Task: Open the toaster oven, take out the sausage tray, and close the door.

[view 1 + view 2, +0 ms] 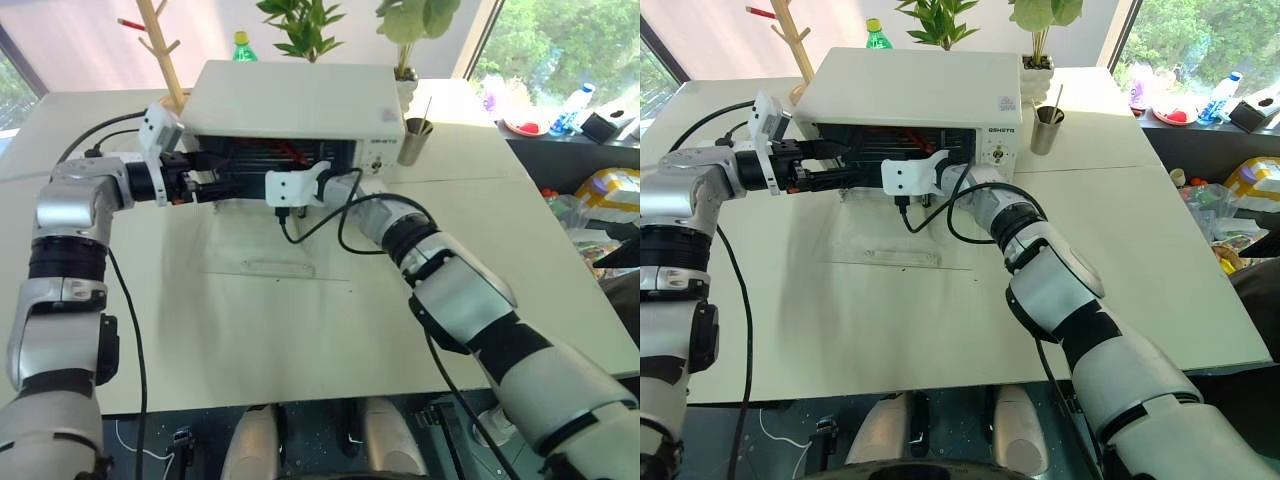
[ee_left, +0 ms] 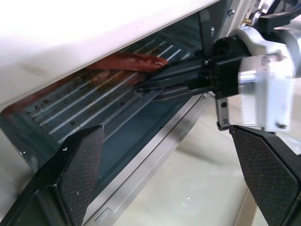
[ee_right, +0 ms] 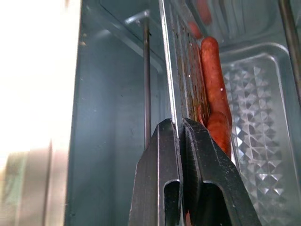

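I have the right gripper (image 3: 181, 129) pinched on the thin rim of the ribbed, shiny sausage tray (image 2: 108, 94), which sits inside the toaster oven (image 1: 290, 100), so it can slide out. My left gripper (image 2: 174, 179) hangs spread near the mouth, ready to support it.

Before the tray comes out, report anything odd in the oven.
Nothing stands out: the right gripper is shut on the sausage tray rim, and the sausages lie on it inside the toaster oven.
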Action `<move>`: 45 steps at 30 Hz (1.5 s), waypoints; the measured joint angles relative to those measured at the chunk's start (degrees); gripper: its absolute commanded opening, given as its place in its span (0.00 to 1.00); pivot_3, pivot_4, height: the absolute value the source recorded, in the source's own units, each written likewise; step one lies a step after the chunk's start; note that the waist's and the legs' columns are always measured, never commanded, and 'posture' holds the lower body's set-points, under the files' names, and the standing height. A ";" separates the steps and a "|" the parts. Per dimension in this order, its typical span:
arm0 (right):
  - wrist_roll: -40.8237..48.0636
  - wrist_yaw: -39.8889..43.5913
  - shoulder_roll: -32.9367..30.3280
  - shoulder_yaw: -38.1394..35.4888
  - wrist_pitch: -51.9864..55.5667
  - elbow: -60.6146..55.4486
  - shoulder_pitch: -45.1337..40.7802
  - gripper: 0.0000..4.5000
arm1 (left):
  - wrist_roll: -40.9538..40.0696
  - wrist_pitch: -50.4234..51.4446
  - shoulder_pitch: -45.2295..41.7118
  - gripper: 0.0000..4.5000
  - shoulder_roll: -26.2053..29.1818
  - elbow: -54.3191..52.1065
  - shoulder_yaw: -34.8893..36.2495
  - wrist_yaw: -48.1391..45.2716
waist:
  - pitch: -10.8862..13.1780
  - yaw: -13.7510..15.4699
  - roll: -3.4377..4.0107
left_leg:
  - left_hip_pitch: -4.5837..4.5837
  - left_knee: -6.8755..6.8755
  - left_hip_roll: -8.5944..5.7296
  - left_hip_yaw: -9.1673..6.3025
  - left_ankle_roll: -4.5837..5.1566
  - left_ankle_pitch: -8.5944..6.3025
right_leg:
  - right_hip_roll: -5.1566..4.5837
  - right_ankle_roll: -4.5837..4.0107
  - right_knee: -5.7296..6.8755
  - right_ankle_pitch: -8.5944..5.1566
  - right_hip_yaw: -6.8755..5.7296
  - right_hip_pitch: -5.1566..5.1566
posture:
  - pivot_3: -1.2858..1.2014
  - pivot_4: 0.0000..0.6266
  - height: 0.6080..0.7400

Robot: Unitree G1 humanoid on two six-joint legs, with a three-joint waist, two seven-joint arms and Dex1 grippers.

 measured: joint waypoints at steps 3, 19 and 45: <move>0.13 1.92 -1.52 -0.59 -0.30 -5.37 2.95 0.01 | 0.92 -1.23 -1.27 1.00 -0.48 2.45 -0.05 -0.57 | 0.00 0.04 0.00 | 0.00 0.01 0.00 0.00 0.00 0.00 | 0.00 0.00 0.01 0.00 0.00 0.00 | 0.52 0.24 0.82; 0.65 13.47 -7.77 -2.49 9.35 -39.74 19.89 0.01 | 3.09 -3.98 -3.66 1.00 -1.77 6.91 -0.10 -2.41 | 0.01 0.31 -0.01 | -0.02 0.04 -0.01 -0.01 0.00 0.01 | 0.00 0.01 0.00 0.00 -0.01 -0.01 | 0.52 0.24 0.82; -1.65 8.43 -1.83 -2.16 6.15 -22.52 10.61 0.54 | 3.94 -4.53 -4.07 1.00 -1.77 7.77 0.22 -2.06 | 0.01 -1.01 -0.01 | -0.04 0.03 -0.01 -0.02 -0.01 0.01 | 0.00 0.01 0.03 0.00 -0.01 -0.03 | 0.52 0.24 0.82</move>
